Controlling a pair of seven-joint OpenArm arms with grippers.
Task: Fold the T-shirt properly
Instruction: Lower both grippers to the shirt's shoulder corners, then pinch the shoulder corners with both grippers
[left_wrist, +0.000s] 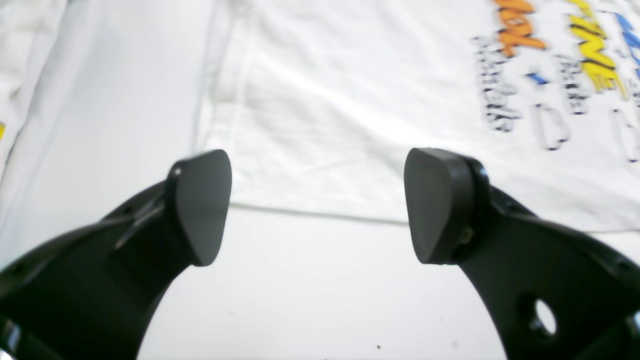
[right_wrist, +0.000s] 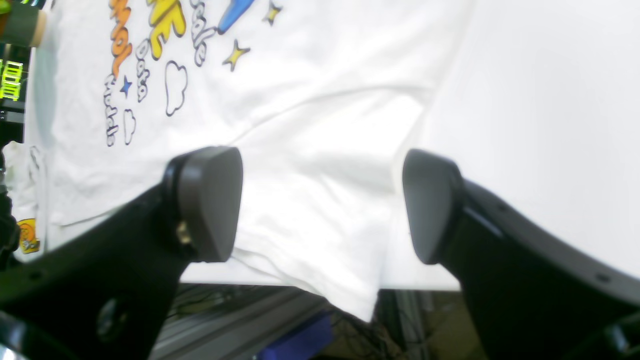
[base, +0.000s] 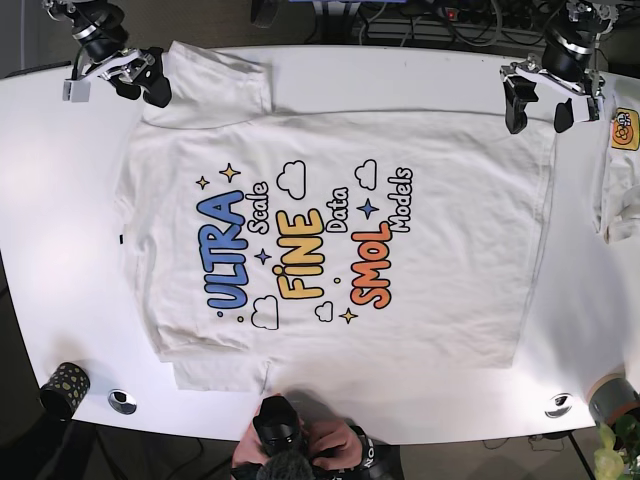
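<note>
T-shirt (base: 340, 240): white, printed side up, spread flat across the white table (base: 60, 250). One sleeve overhangs the table edge in the right wrist and base views. Left gripper (left_wrist: 317, 205): jaws wide apart, holding nothing, over the hem. Right gripper (right_wrist: 322, 205): likewise parted and unloaded, over that sleeve. Second garment (base: 620, 180) at the table's end. Person's hands (base: 320, 445) at the near edge, base view only.

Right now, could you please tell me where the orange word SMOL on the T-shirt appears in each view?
Left wrist: the orange SMOL lettering sits at the top right, cut by the frame's edge.
Right wrist: it runs down the top left, blurred.
Base: it lies right of centre on the T-shirt, reading sideways.
Shared landmark: the yellow FINE beside it, also seen by the left wrist and right wrist.
</note>
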